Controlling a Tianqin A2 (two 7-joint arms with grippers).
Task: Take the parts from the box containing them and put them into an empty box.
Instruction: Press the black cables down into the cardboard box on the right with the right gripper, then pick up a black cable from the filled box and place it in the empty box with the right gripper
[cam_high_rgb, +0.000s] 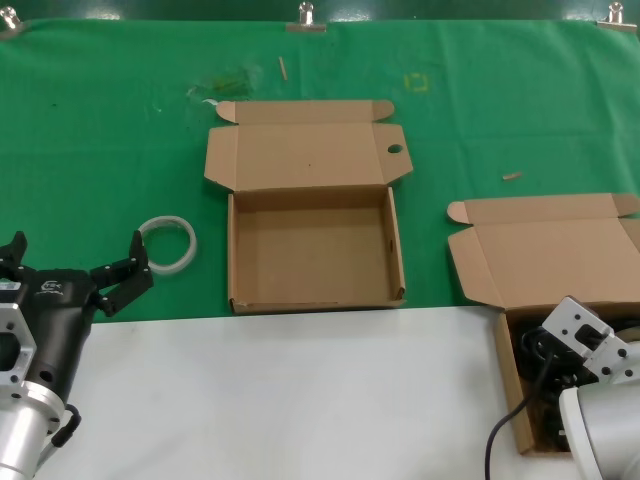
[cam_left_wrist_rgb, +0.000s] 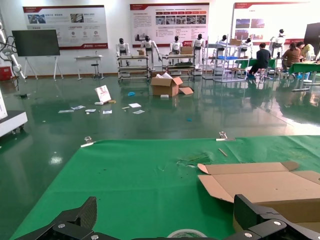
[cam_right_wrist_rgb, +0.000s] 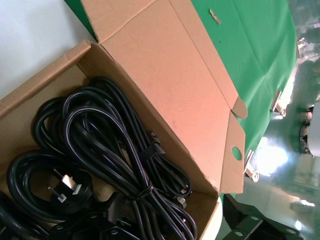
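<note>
The empty box (cam_high_rgb: 315, 255) lies open mid-table on the green cloth, its lid (cam_high_rgb: 300, 155) folded back with a small round hole near one side. It also shows in the left wrist view (cam_left_wrist_rgb: 260, 185). The box containing the parts (cam_high_rgb: 510, 370) sits at the front right, lid (cam_high_rgb: 545, 250) open. Bundled black cables (cam_right_wrist_rgb: 115, 150) with plugs fill it (cam_high_rgb: 540, 410). My right gripper (cam_right_wrist_rgb: 175, 227) hangs open just over the cables, one finger above them and one past the box wall (cam_right_wrist_rgb: 30, 95). The left gripper (cam_high_rgb: 78, 240) waits open at the front left.
A white ring (cam_high_rgb: 165, 243) lies on the cloth just beyond the left gripper (cam_left_wrist_rgb: 165, 210), between it and the empty box. Small sticks (cam_high_rgb: 283, 67) (cam_high_rgb: 512, 176) lie on the cloth. Metal clips (cam_high_rgb: 306, 18) hold its far edge. White tabletop (cam_high_rgb: 300, 400) spans the front.
</note>
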